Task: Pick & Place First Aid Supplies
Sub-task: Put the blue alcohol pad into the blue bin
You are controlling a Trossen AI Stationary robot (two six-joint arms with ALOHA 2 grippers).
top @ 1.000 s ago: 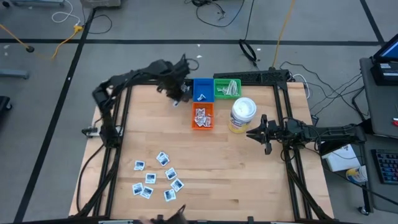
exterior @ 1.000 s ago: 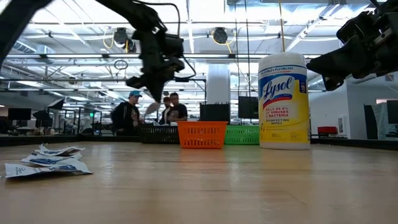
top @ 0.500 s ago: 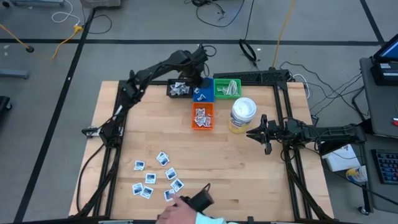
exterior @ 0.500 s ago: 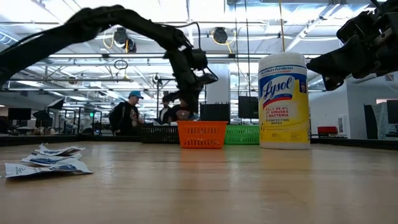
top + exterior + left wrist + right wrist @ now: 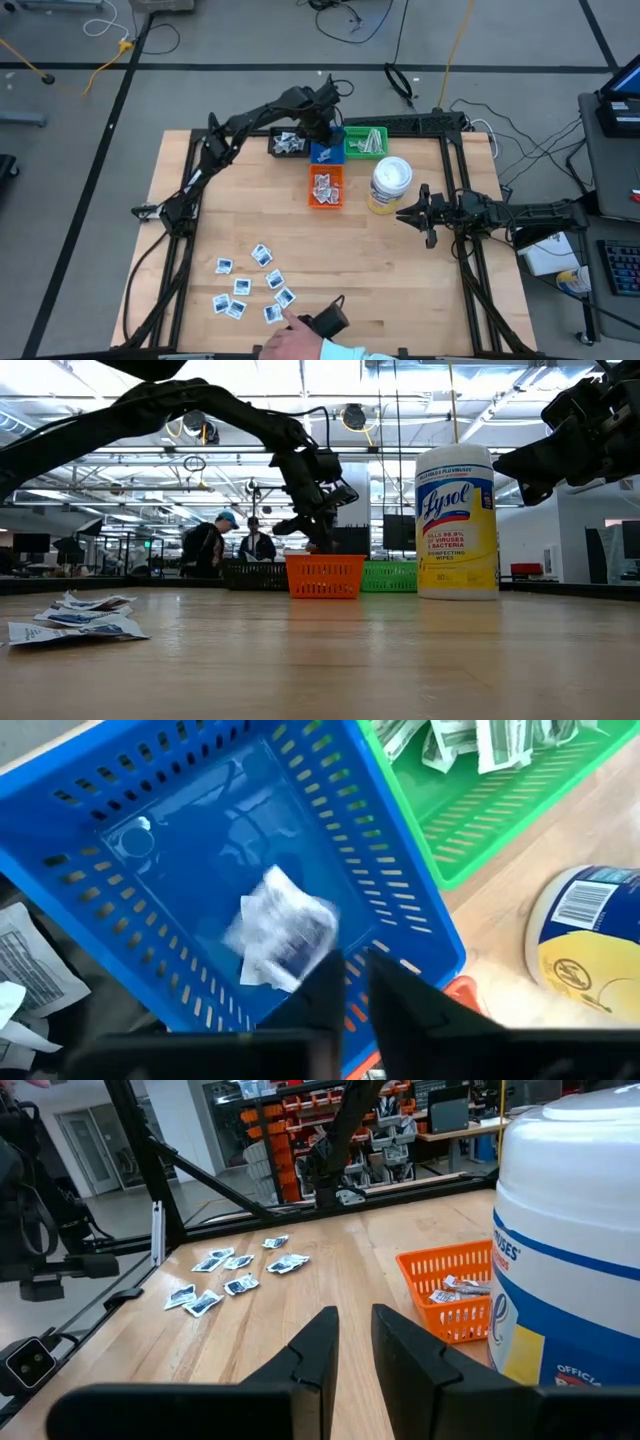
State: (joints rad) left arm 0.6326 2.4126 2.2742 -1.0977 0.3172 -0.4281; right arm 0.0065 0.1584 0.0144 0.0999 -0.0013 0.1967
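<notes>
My left gripper (image 5: 322, 133) (image 5: 318, 543) hangs over the blue basket (image 5: 325, 152), its fingers (image 5: 355, 965) a narrow gap apart with nothing between them. One white packet with dark print (image 5: 285, 935) shows blurred inside that basket, just past the fingertips and free of them. Several more packets (image 5: 250, 285) (image 5: 75, 620) (image 5: 235, 1270) lie flat on the table toward the near left. My right gripper (image 5: 400, 214) (image 5: 355, 1325) waits beside the wipes tub (image 5: 389, 185), its fingers narrowly apart and holding nothing.
At the far edge stand a black basket (image 5: 288, 143) with packets, the green basket (image 5: 366, 141) with pale strips and the orange basket (image 5: 326, 187) with packets. A person's hand with a dark object (image 5: 322, 325) reaches in at the near edge beside the loose packets.
My left gripper carried a white packet from the black basket's near side toward the table's right and far edge, stopped over the blue basket, and the packet now sits free inside it. A person's hand has come in at the near edge.
</notes>
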